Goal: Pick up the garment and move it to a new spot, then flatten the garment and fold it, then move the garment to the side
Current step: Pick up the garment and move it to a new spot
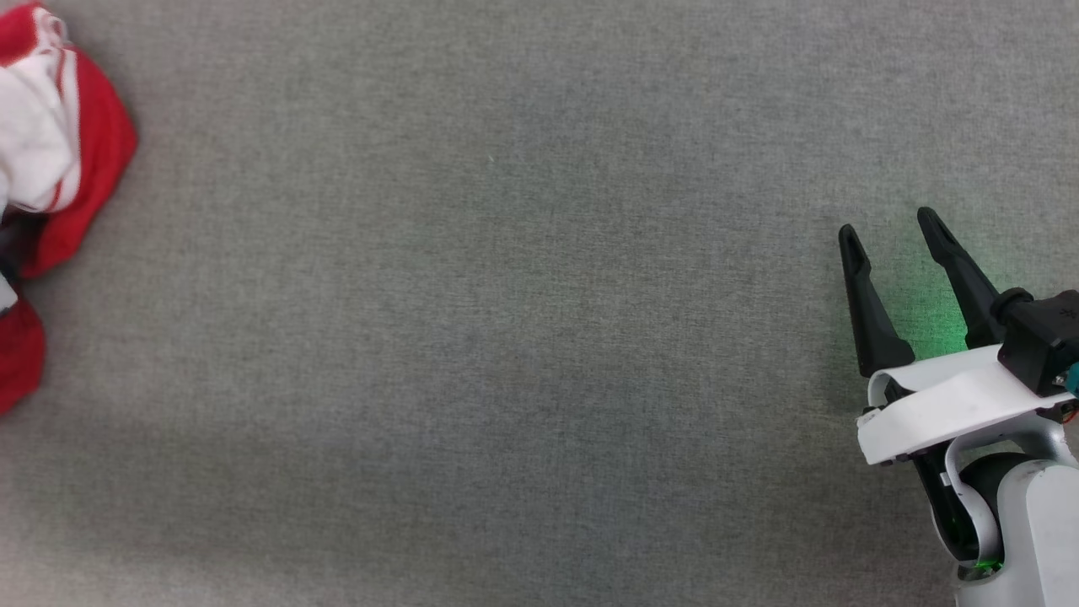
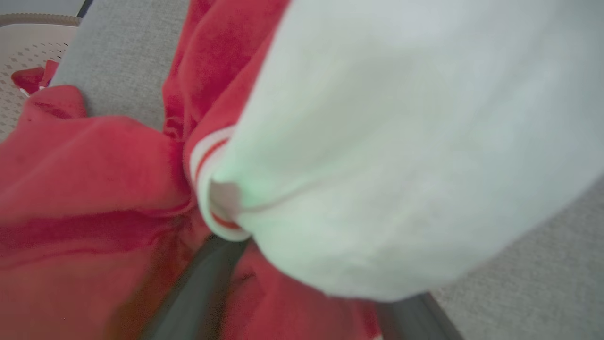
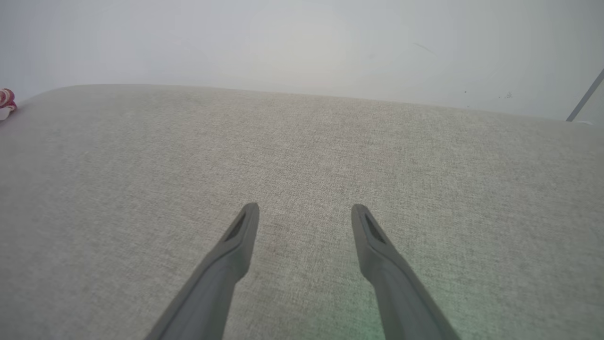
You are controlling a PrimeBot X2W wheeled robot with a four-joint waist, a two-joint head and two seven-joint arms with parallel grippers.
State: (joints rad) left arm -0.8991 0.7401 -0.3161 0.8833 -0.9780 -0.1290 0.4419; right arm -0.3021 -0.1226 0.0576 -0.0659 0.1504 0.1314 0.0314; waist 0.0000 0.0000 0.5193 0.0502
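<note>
The garment [image 1: 93,143], red with a white sleeve and red-striped trim, lies bunched at the far left edge of the head view. Seen from the left wrist, the garment [image 2: 377,141] is very close, its white sleeve and red folds draped over my left gripper [image 2: 302,245]. That gripper's two dark fingers [image 2: 198,293] stand wide apart, with cloth between them and the tips hidden. My right gripper [image 1: 887,223] is open at the lower right, far from the garment and holding nothing. The right wrist view has the right gripper [image 3: 306,208] over bare cloth and a scrap of the garment [image 3: 5,99] at the left edge.
A grey fabric surface [image 1: 506,295] covers the table. In the left wrist view a beige perforated basket [image 2: 23,52] stands beyond the garment, with a small red cloth [image 2: 30,78] in it. The table's far edge [image 3: 302,92] meets a pale wall.
</note>
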